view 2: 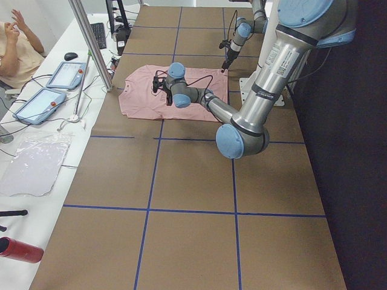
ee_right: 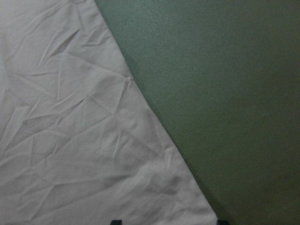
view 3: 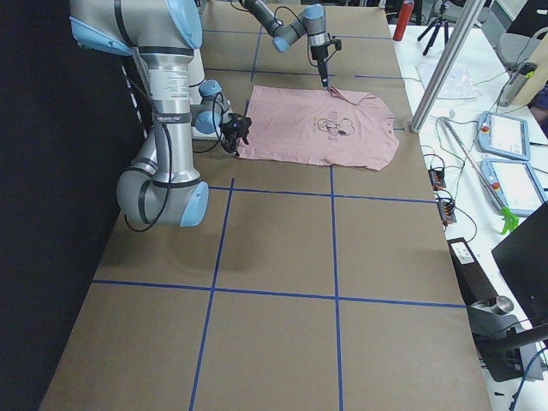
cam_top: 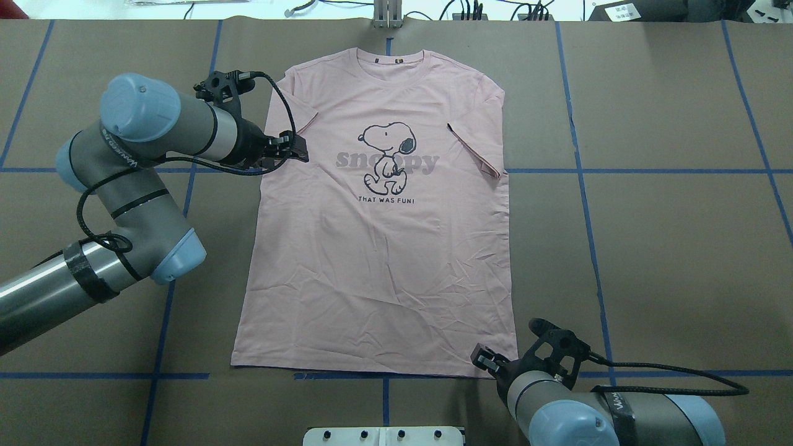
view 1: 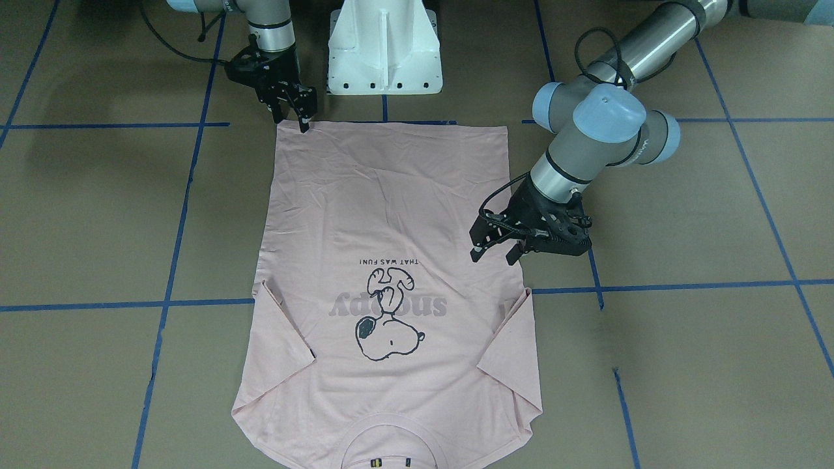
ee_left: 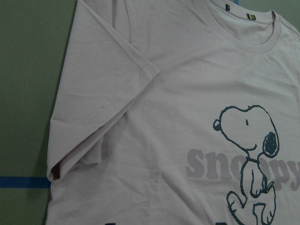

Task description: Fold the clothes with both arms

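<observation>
Light even and diffuse from above; worktop point(view 1: 684, 365) mid-bright, no glare; soft-edged shadows spread beside the right arm point(view 1: 270, 32), fainter by the left arm point(view 1: 606, 130); overhead view's far white strip blown out; side views sharp, a black unlit band along the robot's edge; wrist views dimmer, greenish cast; right wrist view grainy; T-shirt point(ee_left: 178, 93) slightly soft.
</observation>
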